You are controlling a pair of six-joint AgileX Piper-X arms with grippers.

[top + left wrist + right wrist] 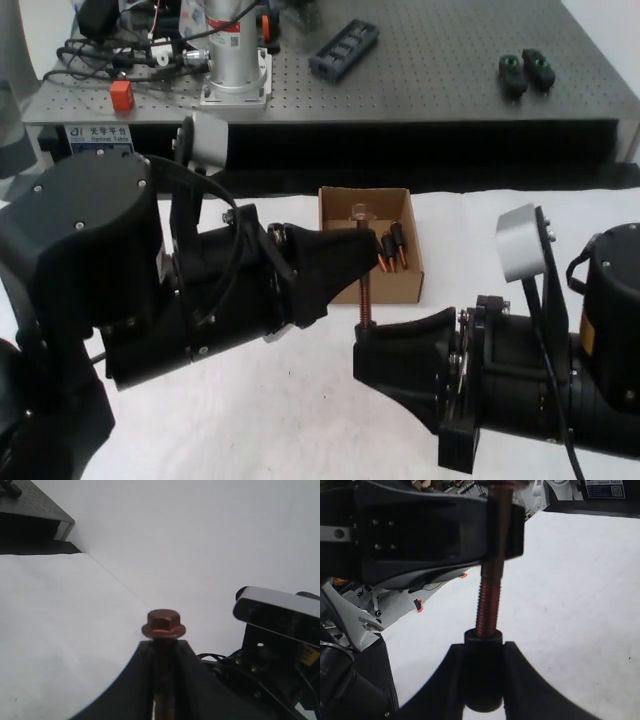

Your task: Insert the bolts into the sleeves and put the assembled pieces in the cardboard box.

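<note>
My left gripper (362,252) is shut on a copper bolt (366,292), which hangs upright with its thread pointing down. In the left wrist view the bolt's hexagonal head (163,624) stands just above the left gripper (163,652). Directly below, my right gripper (368,335) is shut on a black sleeve (482,667). The bolt's threaded end (487,605) enters the sleeve's top between the right gripper's (483,680) fingers. Just behind them stands the open cardboard box (400,290), with assembled pieces (392,248) lying inside.
A white cloth (250,420) covers the bench. Behind it is a perforated metal table (450,90) carrying a black tray (343,48), two small black parts (525,70), a metal post (235,55) and cables. The right arm's camera housing (277,611) sits close by.
</note>
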